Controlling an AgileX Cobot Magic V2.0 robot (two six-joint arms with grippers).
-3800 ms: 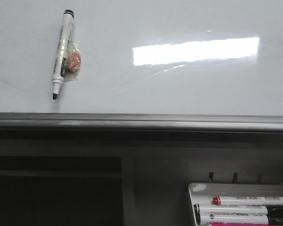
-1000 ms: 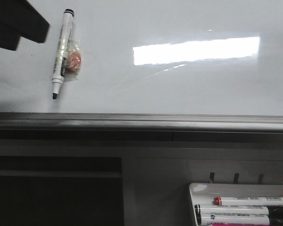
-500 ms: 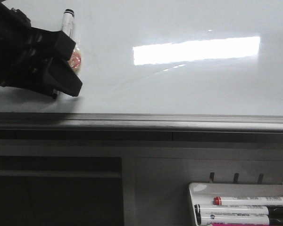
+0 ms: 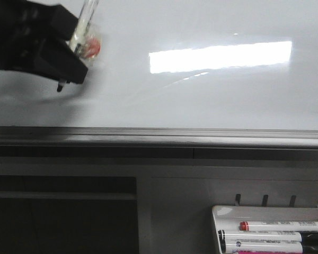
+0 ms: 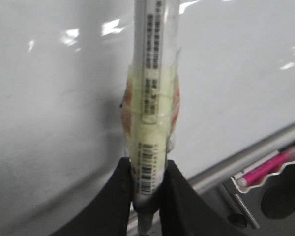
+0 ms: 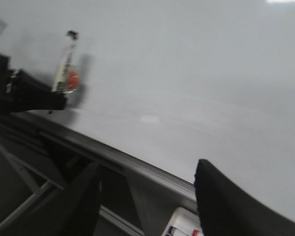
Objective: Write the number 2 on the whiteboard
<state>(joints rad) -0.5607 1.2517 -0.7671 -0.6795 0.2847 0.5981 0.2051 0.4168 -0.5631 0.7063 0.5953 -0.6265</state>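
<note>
The whiteboard point(image 4: 212, 100) is glossy white with a bright rectangular reflection. No stroke of the number 2 shows on it. My left gripper point(image 4: 69, 69) is at the board's left and is shut on a white marker point(image 4: 84, 26). An orange tag point(image 4: 94, 46) is taped to the marker, whose dark tip points down close to the board. In the left wrist view the fingers point(image 5: 120, 196) clamp the marker's barcoded barrel point(image 5: 152, 98). My right gripper point(image 6: 147, 196) is open and empty, off the board's near edge. It sees the marker point(image 6: 66, 64) from afar.
The board's grey metal edge point(image 4: 159, 136) runs across the front view. Below it at the right, a white marker tray point(image 4: 217, 217) holds several markers. A pink marker point(image 5: 263, 169) shows in the left wrist view. A dark shelf lies under the board.
My left gripper came in from the left, shut on the marker that lay on the board, and raised and tilted it with its tip down.
</note>
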